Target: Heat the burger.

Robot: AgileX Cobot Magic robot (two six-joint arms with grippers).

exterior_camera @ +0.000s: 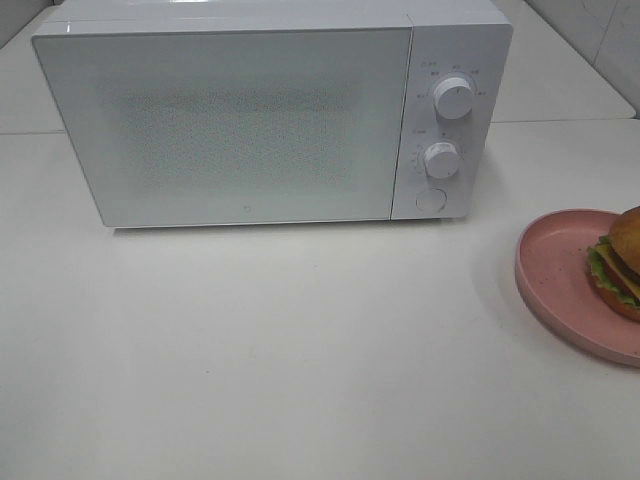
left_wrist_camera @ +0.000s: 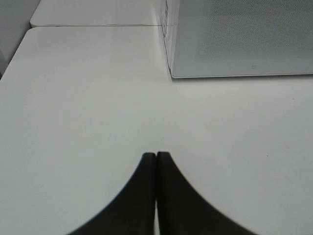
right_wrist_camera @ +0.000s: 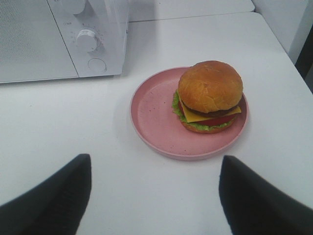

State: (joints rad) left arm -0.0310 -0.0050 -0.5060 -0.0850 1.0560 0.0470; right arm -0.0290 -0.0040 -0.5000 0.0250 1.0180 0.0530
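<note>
Burger (right_wrist_camera: 210, 96) with a golden-brown bun, yellow cheese slice, green lettuce, red tomato and dark patty sits on a round pink plate (right_wrist_camera: 156, 117), toward one side of it rather than at its centre. The plate rests on the plain white surface (exterior_camera: 300, 350), to the right of the boxy white microwave oven (exterior_camera: 240, 120) and a little nearer the camera than the oven's front. The oven's glass door (exterior_camera: 225, 125) is closed. On its right-hand control panel are two round white knobs, the upper knob (exterior_camera: 455, 98) above the lower knob (exterior_camera: 441, 159), with a round button (exterior_camera: 431, 199) beneath them.

The right hand (right_wrist_camera: 154, 196) hangs above the surface just short of the plate, its two dark fingers (right_wrist_camera: 54, 200) spread wide and holding nothing. The left hand (left_wrist_camera: 156, 191) is over bare surface near the oven's left front corner, its fingers pressed together with nothing between them.
</note>
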